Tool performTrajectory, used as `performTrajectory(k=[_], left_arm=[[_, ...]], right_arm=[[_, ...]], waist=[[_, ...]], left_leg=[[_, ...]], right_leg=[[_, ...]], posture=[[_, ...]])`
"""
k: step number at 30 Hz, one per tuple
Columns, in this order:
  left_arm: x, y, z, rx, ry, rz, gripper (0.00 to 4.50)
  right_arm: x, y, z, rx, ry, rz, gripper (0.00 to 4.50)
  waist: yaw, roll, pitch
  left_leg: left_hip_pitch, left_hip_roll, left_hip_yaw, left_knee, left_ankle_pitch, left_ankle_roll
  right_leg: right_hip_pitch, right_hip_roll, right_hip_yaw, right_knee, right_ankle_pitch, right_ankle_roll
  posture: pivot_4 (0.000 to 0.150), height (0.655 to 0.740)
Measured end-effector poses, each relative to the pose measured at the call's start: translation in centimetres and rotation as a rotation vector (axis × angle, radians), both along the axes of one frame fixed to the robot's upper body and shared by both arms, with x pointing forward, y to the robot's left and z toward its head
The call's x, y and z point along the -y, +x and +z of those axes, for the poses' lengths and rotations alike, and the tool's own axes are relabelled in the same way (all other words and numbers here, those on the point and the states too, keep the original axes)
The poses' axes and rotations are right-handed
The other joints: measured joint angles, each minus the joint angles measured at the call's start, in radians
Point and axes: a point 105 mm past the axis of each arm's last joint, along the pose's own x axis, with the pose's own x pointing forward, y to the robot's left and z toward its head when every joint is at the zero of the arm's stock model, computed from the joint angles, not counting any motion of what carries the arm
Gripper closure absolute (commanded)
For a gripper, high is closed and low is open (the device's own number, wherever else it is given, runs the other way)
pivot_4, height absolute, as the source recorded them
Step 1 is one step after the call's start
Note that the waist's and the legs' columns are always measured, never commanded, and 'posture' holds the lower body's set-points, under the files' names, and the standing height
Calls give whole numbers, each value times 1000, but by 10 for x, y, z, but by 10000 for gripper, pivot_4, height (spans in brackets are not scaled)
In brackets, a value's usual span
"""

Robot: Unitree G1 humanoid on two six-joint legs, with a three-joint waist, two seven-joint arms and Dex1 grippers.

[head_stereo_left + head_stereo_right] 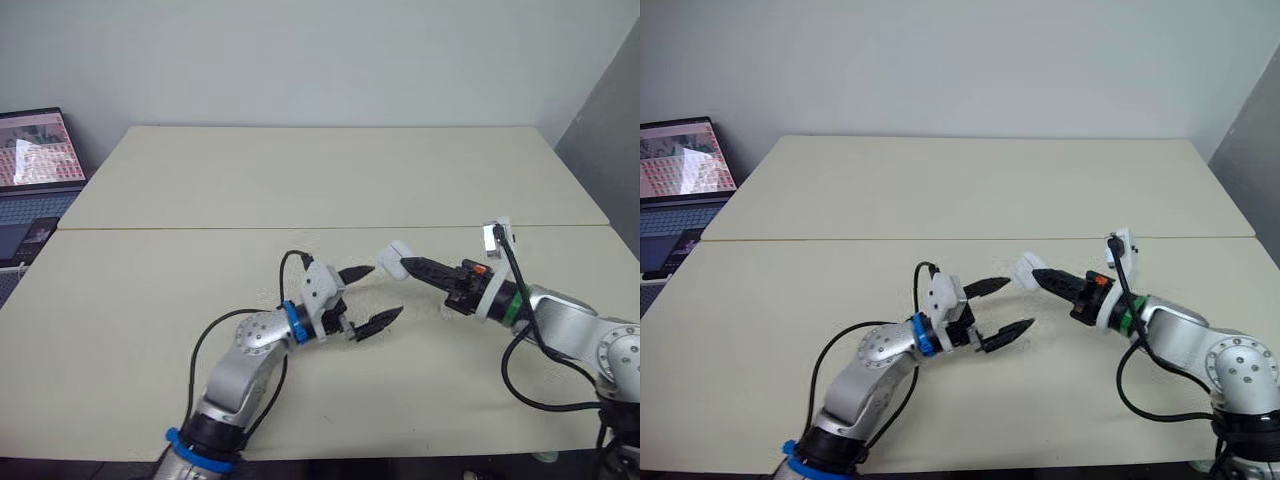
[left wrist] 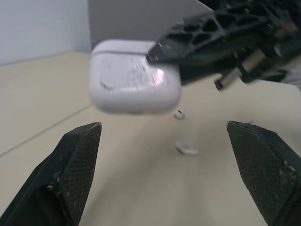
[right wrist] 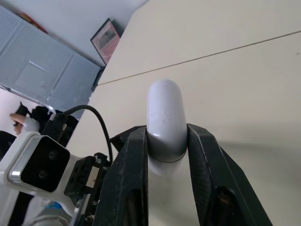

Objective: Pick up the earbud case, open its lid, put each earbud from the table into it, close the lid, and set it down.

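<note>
My right gripper is shut on the white earbud case and holds it above the table with the lid closed. In the right wrist view the case sits upright between the two black fingers. Just left of it my left gripper stands open, its fingers on either side of the case's line but not touching it. Seen from the left wrist, the case hangs ahead with the right gripper's fingers on it. Two white earbuds lie apart on the table beyond.
The beige table has a seam running across its middle. An open laptop stands off the left edge. A grey wall panel rises at the right.
</note>
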Motion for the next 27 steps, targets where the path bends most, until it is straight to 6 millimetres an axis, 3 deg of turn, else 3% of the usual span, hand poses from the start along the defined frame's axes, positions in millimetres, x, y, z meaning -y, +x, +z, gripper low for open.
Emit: performTrajectory(k=[7, 14, 25, 27], left_arm=[[-19, -15, -6, -294, 86, -251, 219], [-5, -17, 17, -395, 42, -429, 219], [3, -28, 20, -448, 42, -554, 219], [2, -29, 19, -457, 44, -564, 6368]], right_arm=[[3, -23, -5, 40, -129, 257, 37451], [-13, -49, -6, 59, -167, 526, 37451], [-20, -53, -10, 71, -212, 578, 37451], [-21, -53, -10, 70, -208, 580, 37451]], waist=[[-1, 0, 0], [-1, 0, 1], [0, -1, 1], [0, -1, 1]], left_leg=[[0, 0, 0, 0, 0, 0], [0, 0, 0, 0, 0, 0], [-1, 0, -2, 0, 0, 0], [-1, 0, -1, 0, 0, 0]], right_leg=[[0, 1, -4, -1, 0, 0], [0, 1, -4, -1, 0, 0], [-1, 0, -1, -1, 0, 0], [-1, 0, -1, -1, 0, 0]], posture=[[1500, 7400], [1500, 7400], [1500, 7400], [1500, 7400]])
